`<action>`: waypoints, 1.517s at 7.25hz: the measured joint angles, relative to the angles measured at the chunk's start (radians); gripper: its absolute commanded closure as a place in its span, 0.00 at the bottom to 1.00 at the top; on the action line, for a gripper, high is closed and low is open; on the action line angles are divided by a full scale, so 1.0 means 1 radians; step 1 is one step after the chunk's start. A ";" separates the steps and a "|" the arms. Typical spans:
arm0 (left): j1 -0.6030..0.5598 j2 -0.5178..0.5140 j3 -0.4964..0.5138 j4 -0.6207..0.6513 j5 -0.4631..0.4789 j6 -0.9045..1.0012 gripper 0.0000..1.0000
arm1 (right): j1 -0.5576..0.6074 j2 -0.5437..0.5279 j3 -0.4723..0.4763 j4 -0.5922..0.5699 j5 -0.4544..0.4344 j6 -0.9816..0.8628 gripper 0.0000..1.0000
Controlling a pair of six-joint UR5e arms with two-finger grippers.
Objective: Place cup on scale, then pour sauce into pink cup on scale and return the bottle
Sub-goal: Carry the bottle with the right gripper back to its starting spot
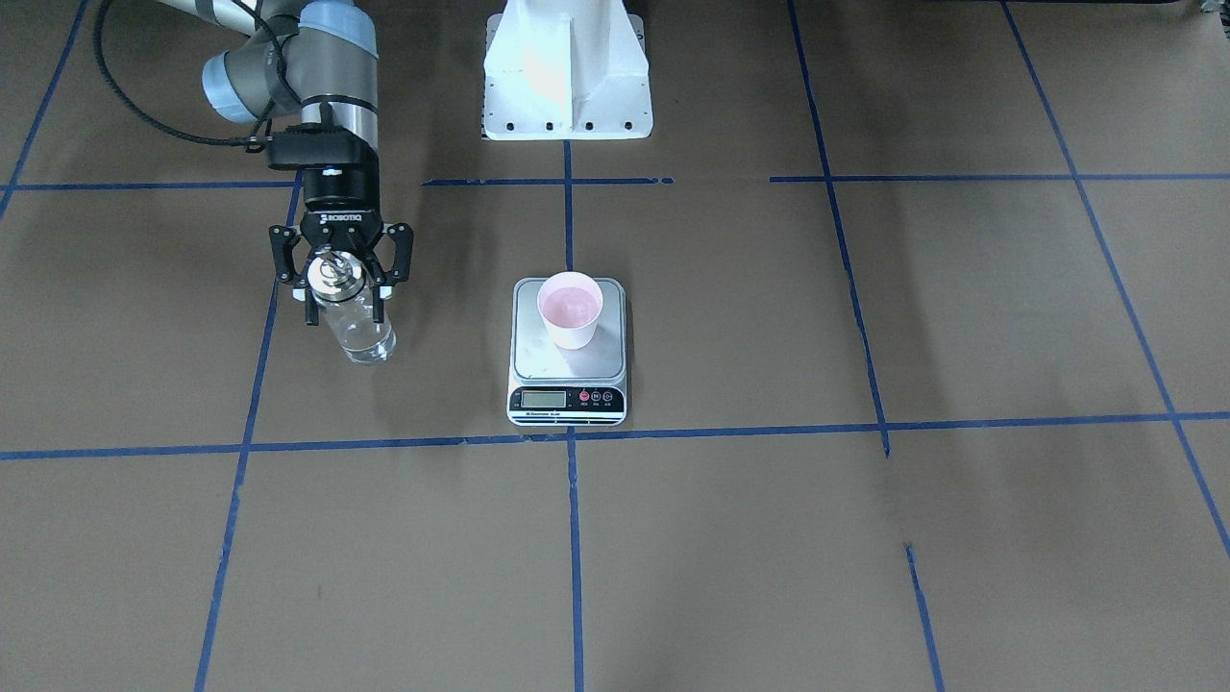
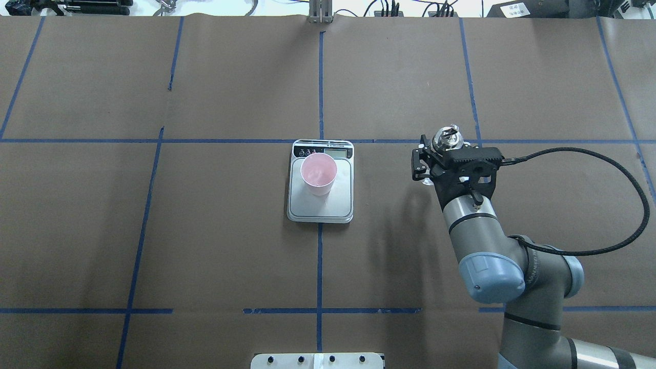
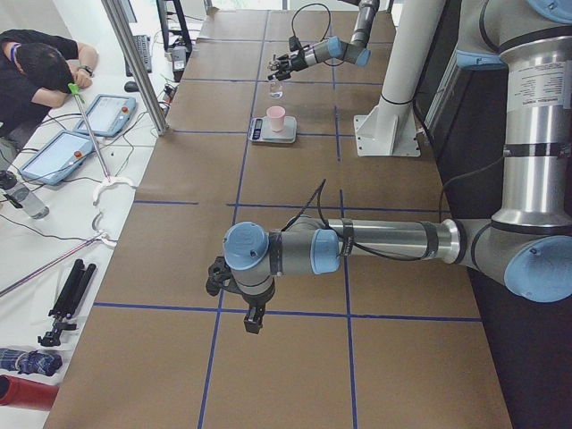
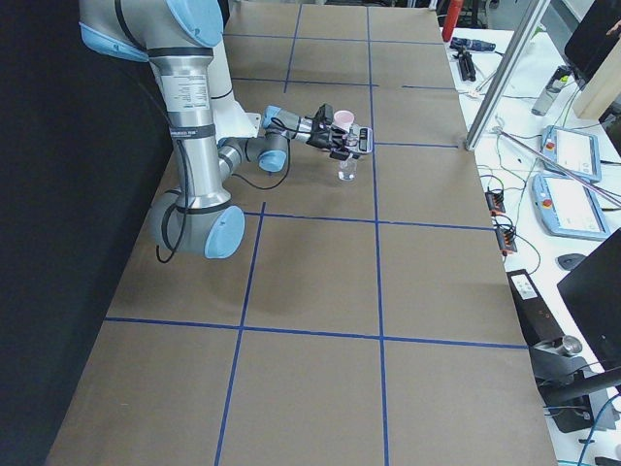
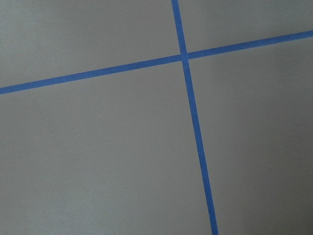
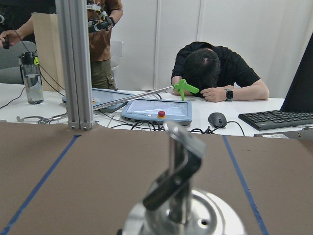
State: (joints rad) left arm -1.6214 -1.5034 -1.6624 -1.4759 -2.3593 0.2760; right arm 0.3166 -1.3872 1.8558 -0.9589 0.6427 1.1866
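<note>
The pink cup (image 1: pixel 571 308) stands upright on the silver-grey scale (image 1: pixel 567 389) at the table's middle; both also show in the overhead view, cup (image 2: pixel 318 173) and scale (image 2: pixel 342 205). My right gripper (image 1: pixel 346 309) reaches in level, its fingers against both sides of the clear glass bottle (image 1: pixel 357 332). The bottle is upright with its base above the table, to the robot's right of the scale. Its silver cap (image 2: pixel 447 137) and spout (image 6: pixel 177 171) show. The sauce is barely visible. My left gripper (image 3: pixel 217 279) hangs over bare table far from the scale; it is open.
The white robot base (image 1: pixel 567 72) stands behind the scale. Blue tape lines (image 5: pixel 188 98) cross the brown table cover. Beyond the far edge are an aluminium post (image 6: pixel 78 63), tablets, a keyboard and people.
</note>
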 measured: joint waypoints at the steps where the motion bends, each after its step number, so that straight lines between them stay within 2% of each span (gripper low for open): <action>1: 0.000 0.000 -0.003 0.001 0.000 0.000 0.00 | 0.009 -0.027 0.009 0.000 0.000 0.075 1.00; 3: 0.000 0.001 -0.005 -0.001 0.000 0.000 0.00 | 0.014 -0.073 0.013 0.000 0.001 0.160 1.00; 6: 0.001 0.000 -0.006 -0.001 0.000 -0.001 0.00 | 0.014 -0.138 0.000 0.000 0.002 0.191 1.00; 11: 0.001 0.000 -0.006 -0.001 0.000 0.000 0.00 | 0.013 -0.158 -0.036 0.002 0.002 0.194 1.00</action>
State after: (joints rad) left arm -1.6208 -1.5033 -1.6687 -1.4772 -2.3593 0.2757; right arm 0.3291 -1.5447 1.8198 -0.9574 0.6445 1.3804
